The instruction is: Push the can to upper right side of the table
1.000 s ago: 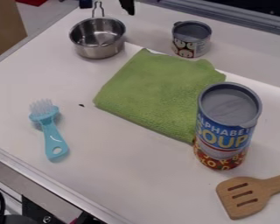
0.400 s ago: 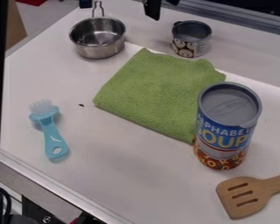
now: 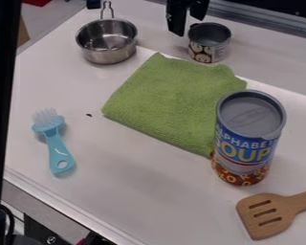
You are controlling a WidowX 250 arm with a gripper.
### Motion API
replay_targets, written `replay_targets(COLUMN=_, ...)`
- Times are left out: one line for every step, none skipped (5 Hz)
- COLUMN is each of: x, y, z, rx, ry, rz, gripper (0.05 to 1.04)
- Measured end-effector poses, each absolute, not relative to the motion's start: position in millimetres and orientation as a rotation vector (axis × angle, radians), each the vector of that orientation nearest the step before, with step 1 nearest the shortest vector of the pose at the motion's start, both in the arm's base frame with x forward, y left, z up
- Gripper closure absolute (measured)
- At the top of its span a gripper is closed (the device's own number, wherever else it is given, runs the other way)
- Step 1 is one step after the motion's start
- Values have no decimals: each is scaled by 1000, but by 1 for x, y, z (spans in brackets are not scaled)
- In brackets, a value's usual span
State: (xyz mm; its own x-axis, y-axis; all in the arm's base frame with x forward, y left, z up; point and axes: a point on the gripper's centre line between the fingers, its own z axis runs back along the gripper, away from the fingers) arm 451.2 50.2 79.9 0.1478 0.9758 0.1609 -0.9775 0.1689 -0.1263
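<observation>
Black gripper (image 3: 189, 25) jaws are hanging apart beside the small can (image 3: 208, 51), which is standing upright beyond the green cloth (image 3: 171, 100), and we are still coming down, not yet pushing it.

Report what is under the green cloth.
The green cloth lies on the white tabletop, which shows around its edges. Whatever else may be beneath its middle is covered, so I cannot tell.
</observation>
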Motion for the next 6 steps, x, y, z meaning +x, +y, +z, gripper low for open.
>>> replay_targets(x=448, y=48, z=80, rx=54, ry=-227, rz=1398, gripper=86)
replay_targets(x=447, y=39, z=77, rx=49, ry=-221, rz=1397, gripper=86)
replay_targets(x=445, y=31, z=73, rx=63, ry=-225, rz=1432, gripper=86)
replay_targets(x=442, y=22, z=68, rx=76, ry=-224, rz=1447, gripper=86)
replay_targets(x=438, y=12, z=59, rx=62, ry=-209, rz=1447, gripper=86)
replay_targets(x=438, y=-3, z=59, rx=52, ry=-200, rz=1431, gripper=86)
